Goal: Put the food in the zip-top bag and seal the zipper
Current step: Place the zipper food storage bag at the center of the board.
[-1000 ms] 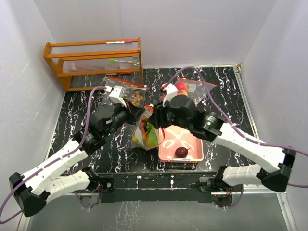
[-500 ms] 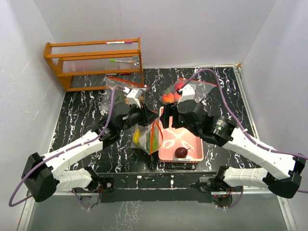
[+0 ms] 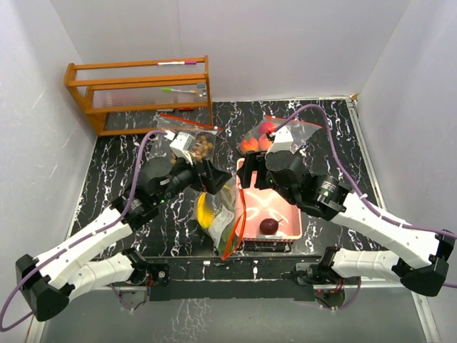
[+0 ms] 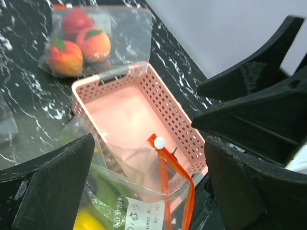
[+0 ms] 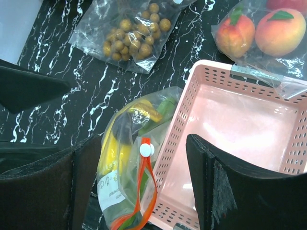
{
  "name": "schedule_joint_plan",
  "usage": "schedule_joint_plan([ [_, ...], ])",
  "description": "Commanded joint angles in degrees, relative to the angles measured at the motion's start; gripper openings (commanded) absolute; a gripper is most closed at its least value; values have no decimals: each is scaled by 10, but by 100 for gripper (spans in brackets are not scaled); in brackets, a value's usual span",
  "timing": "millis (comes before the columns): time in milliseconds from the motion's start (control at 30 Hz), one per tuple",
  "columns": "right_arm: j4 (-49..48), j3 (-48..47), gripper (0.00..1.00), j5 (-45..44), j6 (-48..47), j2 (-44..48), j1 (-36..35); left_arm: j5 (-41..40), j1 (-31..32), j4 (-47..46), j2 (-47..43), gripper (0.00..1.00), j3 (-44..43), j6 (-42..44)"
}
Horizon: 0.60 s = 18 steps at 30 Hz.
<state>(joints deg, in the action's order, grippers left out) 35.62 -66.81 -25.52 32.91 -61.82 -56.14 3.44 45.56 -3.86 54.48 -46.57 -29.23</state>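
Clear plastic zip-top bag [image 5: 115, 191] holding yellow banana [image 5: 111, 151] and green cucumber [image 5: 165, 106] looks floppy and slippery; pinch its orange zipper edge [image 5: 147, 184]. Left gripper [image 4: 148, 139] and right gripper [image 5: 144, 139] fingers wide, empty.

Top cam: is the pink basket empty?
No, one dark purple fruit sits in the pink basket.

Your zip-top bag [image 3: 220, 218] no longer stands pinched between the two arms. It now lies slumped on the table [image 3: 121, 164] against the left wall of the pink basket [image 3: 296, 218], nearer the bases. Your left gripper [image 3: 208, 177] has let go, spread its jaws wide and drawn back. Your right gripper [image 3: 250, 180] has opened too and shifted over the basket's far end.
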Motion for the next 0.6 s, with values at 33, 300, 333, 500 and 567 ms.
schedule_joint_plan([
  [33,-39,4,74,12,-7,21,-1,-70,1,78,-55,97,-45,76],
  [300,-51,67,71,101,3,17,-2,-113,0,95,-58,89,-49,138],
  [333,-55,75,71,102,5,21,-2,-107,0,91,-58,88,-50,147],
  [500,-98,116,70,114,-4,45,-2,-85,0,72,-61,75,-52,194],
  [567,-127,133,69,132,-12,47,-1,-82,0,73,-59,73,-52,204],
])
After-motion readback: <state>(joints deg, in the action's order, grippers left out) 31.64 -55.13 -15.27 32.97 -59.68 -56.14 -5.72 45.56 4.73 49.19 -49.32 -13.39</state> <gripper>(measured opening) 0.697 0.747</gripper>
